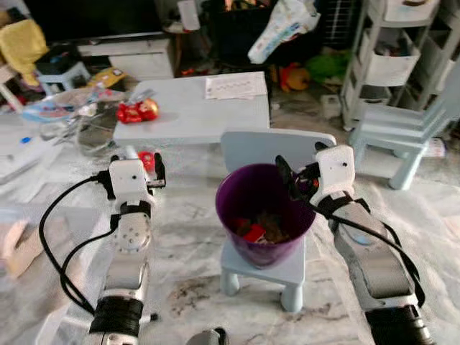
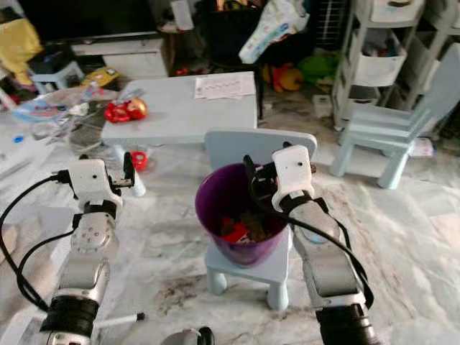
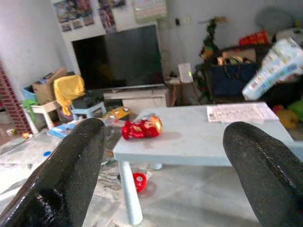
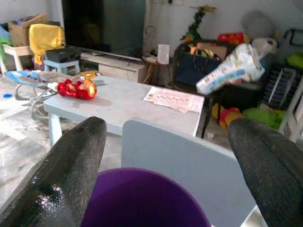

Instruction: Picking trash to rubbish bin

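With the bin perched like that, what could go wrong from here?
The purple bin stands on a small light-blue chair, so a nudge from the open right hand at its rim might tip it and spill the trash inside. The open left hand hovers empty, its cable looping low beside the arm.

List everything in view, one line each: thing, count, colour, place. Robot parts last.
bin: one, purple, on the seat of the near chair, trash inside
trash: several pieces, red and brown, at the bottom of the bin
near chair: one, pale blue, under and behind the bin
low table: one, pale blue, beyond the chair
toy: one, red, on the table's left end
paper sheet: one, white, on the table's far right corner
second chair: one, pale blue, far right
left gripper: open, raised left of the bin
right gripper: open, at the bin's right rim
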